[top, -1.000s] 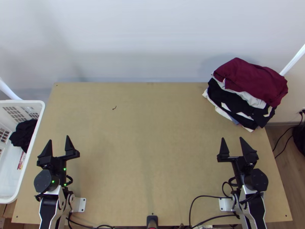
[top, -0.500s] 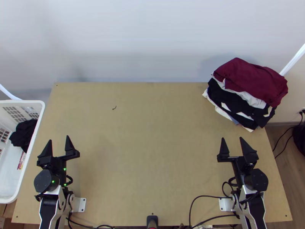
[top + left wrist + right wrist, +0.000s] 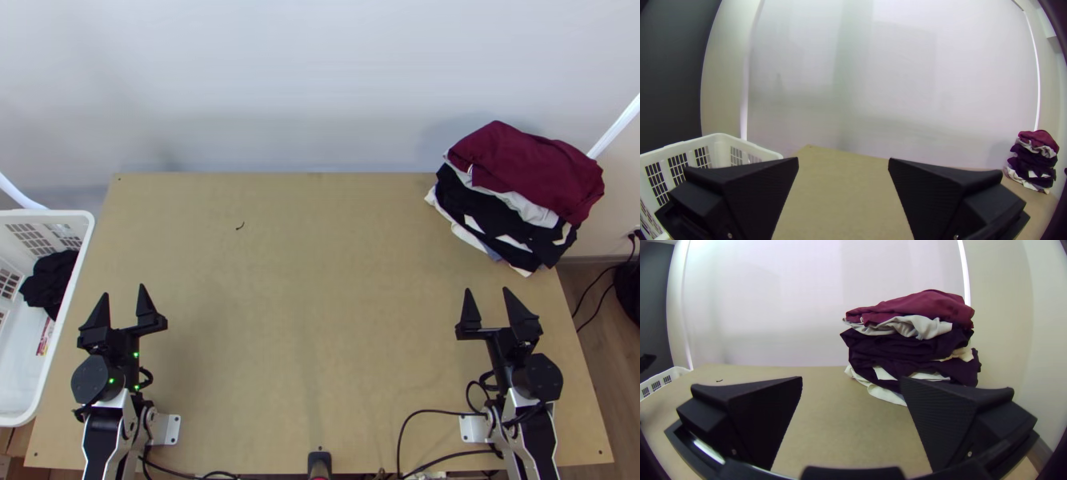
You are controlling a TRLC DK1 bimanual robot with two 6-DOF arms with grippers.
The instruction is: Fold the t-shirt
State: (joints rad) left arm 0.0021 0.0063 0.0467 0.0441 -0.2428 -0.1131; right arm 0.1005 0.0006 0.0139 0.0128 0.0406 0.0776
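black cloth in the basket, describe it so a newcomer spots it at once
In the top view, the white basket stands at the table's left edge. In its far half lies a bunched black cloth. Unlike the black pieces layered in the stack at the far right corner, it sits inside the basket.

Maroon cloth (image 3: 524, 164) over black layers (image 3: 492, 210)

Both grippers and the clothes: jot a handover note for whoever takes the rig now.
Left gripper: open, empty, over the table's near left.
Right gripper: open, empty, near right.
Black cloth: bunched in the white basket; perhaps the t-shirt.
Done: clothes stack at far right, apparently folded.
Left: likely take out the black cloth, spread, fold, stack.
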